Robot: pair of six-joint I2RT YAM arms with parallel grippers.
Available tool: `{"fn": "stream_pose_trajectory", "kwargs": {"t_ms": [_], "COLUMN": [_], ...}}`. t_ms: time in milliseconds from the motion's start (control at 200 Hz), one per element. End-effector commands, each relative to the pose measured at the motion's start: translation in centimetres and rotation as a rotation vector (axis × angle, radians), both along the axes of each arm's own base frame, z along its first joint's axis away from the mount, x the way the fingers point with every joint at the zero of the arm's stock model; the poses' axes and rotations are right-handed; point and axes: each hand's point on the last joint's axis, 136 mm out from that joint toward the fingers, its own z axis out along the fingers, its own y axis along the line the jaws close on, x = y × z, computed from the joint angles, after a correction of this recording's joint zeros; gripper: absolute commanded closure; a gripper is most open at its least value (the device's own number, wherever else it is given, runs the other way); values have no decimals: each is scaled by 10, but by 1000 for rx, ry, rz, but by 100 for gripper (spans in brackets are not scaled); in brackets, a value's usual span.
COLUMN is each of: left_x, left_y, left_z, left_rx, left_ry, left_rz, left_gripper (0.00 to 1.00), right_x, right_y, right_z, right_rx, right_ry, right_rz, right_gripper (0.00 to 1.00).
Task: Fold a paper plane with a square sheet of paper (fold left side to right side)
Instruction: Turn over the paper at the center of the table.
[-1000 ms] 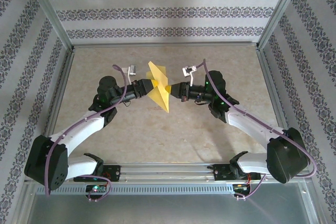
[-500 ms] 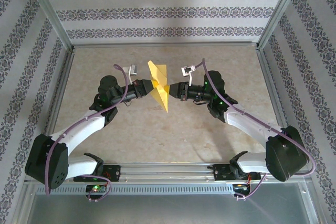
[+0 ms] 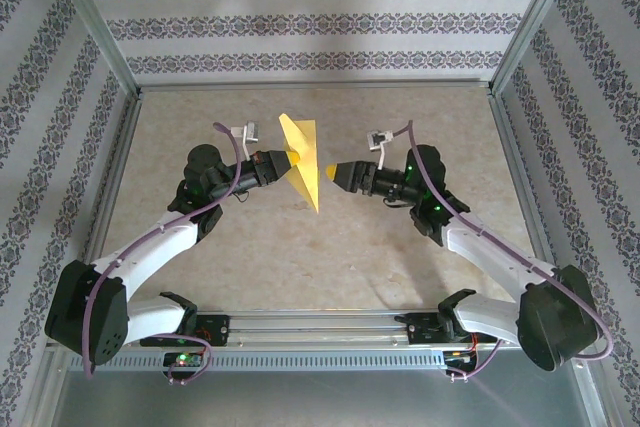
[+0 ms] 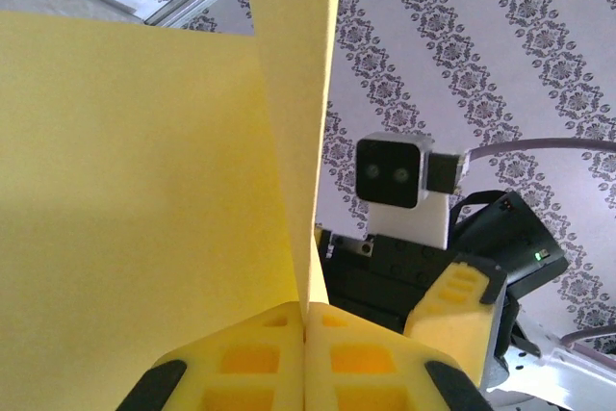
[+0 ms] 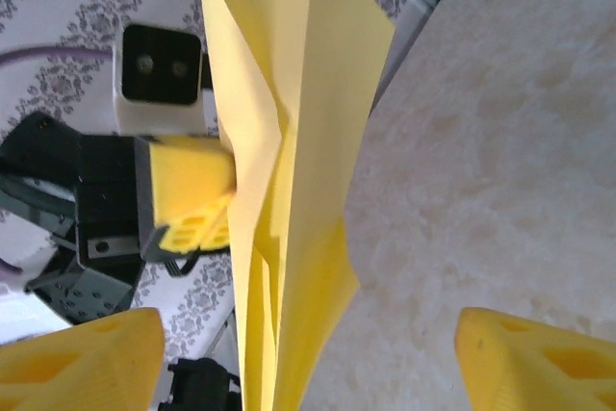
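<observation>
- Jaws: left gripper (image 3: pixel 292 158) clamped on the paper plane (image 3: pixel 308 175), right gripper (image 3: pixel 331 173) agape beside it
- Beige marbled table (image 3: pixel 400 247), patterned walls (image 3: pixel 300 17)
- Plane's lower end is cropped in the right wrist view

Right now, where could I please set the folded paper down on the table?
Bare table lies between the left arm and right arm down to the near rail, and along the back wall beyond the paper plane. Crowded at centre: the left pincer grips the plane, the open right pincer faces it.
</observation>
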Motion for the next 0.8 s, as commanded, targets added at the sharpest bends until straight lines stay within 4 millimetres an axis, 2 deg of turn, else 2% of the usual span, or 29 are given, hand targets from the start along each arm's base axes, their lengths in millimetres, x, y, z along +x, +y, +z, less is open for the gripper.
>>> {"fn": "stream_pose_trajectory", "kwargs": {"t_ms": [0,130,345,480,665,794], "left_x": [-5,-4,-4,-4,-4,-4], "left_y": [-3,-4,-9,-10,-10,-9], "left_z": [22,19,19,17,16,13], "left_rx": [-19,-17,-27,-24,-23,-17], "left_ry": [-74,-67,-61,-55,-54,-56], "left_rz": [-10,-10,-25,-27,-27,-25], "left_gripper": [93,93,93,93,93,83], "right_x": [-11,-15,-8,-2,3,5], "right_y": [15,28,44,45,42,40], "right_z": [-2,5,20,29,27,25], "right_rx": [13,25,50,55,48,36], "right_ry": [8,-8,-32,-55,-51,-47], "right_rz": [56,99,140,133,106,96], "right_gripper": [18,20,39,50,62,77]}}
